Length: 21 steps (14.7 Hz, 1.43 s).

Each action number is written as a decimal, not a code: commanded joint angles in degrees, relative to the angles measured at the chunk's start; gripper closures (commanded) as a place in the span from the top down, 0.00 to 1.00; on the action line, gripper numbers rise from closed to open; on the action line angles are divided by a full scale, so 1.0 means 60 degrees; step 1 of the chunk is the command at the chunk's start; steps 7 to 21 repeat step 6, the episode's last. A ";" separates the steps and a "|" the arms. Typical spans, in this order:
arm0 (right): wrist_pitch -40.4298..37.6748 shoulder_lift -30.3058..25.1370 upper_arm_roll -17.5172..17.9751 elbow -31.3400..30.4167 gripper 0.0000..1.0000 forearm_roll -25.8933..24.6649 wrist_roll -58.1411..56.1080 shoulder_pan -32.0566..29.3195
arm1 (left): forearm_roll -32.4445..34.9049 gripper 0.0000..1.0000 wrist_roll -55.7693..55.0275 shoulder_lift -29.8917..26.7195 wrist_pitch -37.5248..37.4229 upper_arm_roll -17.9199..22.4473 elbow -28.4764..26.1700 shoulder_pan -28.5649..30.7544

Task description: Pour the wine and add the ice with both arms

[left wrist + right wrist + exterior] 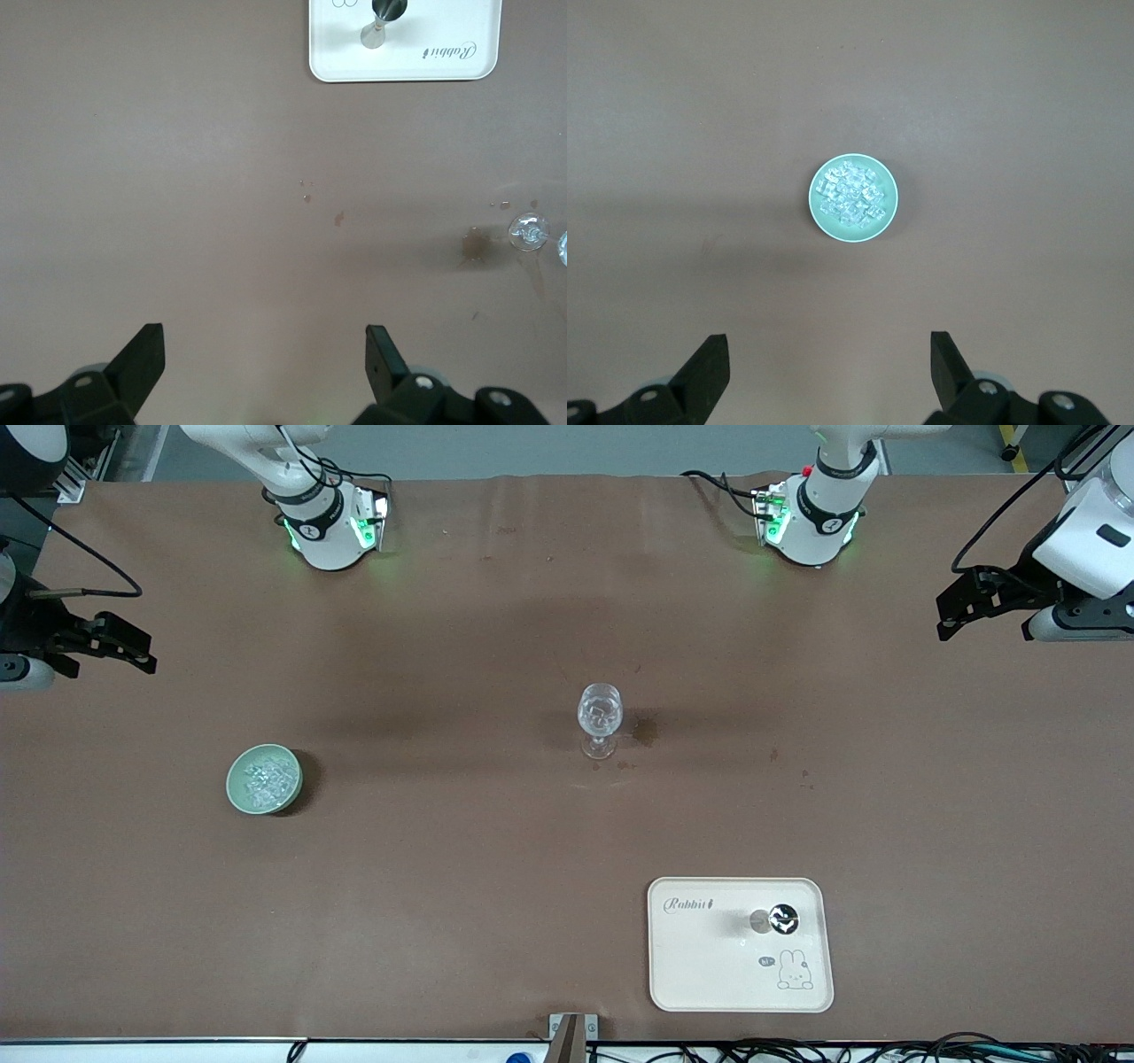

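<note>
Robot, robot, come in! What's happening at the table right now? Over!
Both grippers open, left gripper and right gripper waiting high at the table ends. Wine glass mid-table, ice bowl full, small metal cup on tray. Nothing in the way.

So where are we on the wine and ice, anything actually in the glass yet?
Possibly ice: the wine glass mid-table holds something clear, but no wine color shows. A stain lies beside it. Nothing is in hand: the left pincer and the right pincer are open. The bowl of ice is full. The metal pourer stands on the tray. Pouring seems left.
</note>
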 commanded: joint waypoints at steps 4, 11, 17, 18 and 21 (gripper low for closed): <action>0.0014 -0.0212 0.0005 -0.0011 1.00 0.0024 -0.0177 -0.0107 | -0.0130 1.00 0.0172 0.0062 -0.0206 0.0014 0.0266 -0.0017; 0.0014 -0.0197 0.0005 0.0135 1.00 0.0009 -0.0206 -0.0121 | -0.0130 1.00 0.0172 0.0062 -0.0206 0.0029 0.0266 -0.0003; 0.0014 -0.0197 0.0005 0.0135 1.00 0.0009 -0.0206 -0.0121 | -0.0130 1.00 0.0172 0.0062 -0.0206 0.0029 0.0266 -0.0003; 0.0014 -0.0197 0.0005 0.0135 1.00 0.0009 -0.0206 -0.0121 | -0.0130 1.00 0.0172 0.0062 -0.0206 0.0029 0.0266 -0.0003; 0.0014 -0.0197 0.0005 0.0135 1.00 0.0009 -0.0206 -0.0121 | -0.0130 1.00 0.0172 0.0062 -0.0206 0.0029 0.0266 -0.0003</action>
